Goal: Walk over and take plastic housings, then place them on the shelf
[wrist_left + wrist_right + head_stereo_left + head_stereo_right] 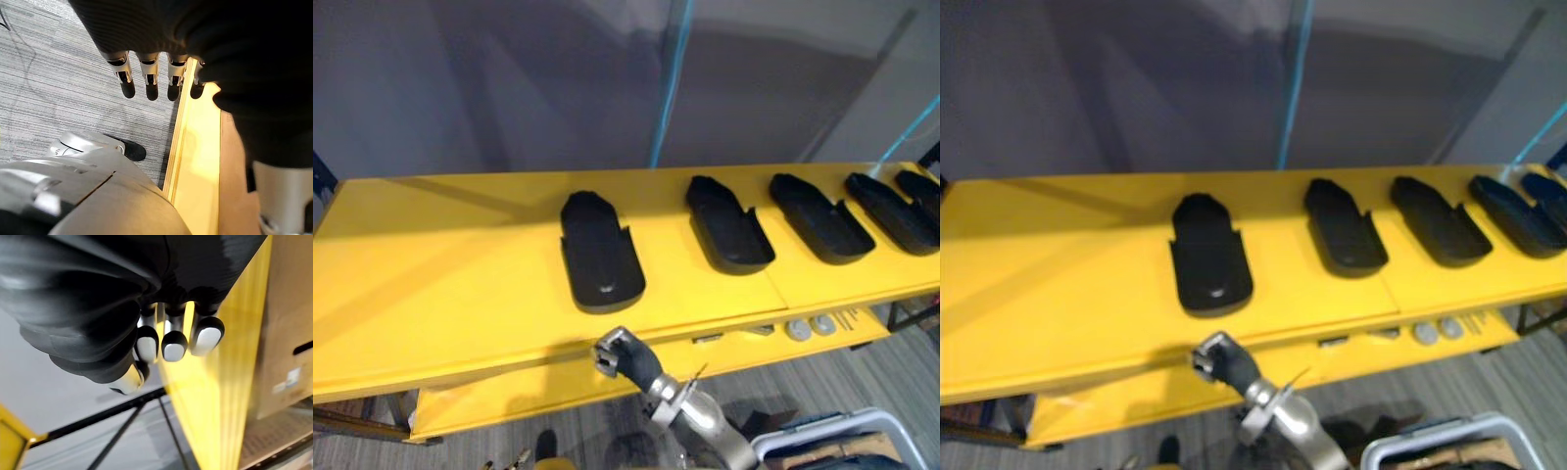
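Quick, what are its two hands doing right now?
Left hand: open, empty.
Right hand: fingers curled shut, holding nothing.

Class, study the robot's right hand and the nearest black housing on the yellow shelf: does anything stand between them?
Nothing visible does. The right hand, fingers curled and empty, sits at the front edge of the shelf, apart from the leftmost housing. Just bare yellow shelf top lies between them.
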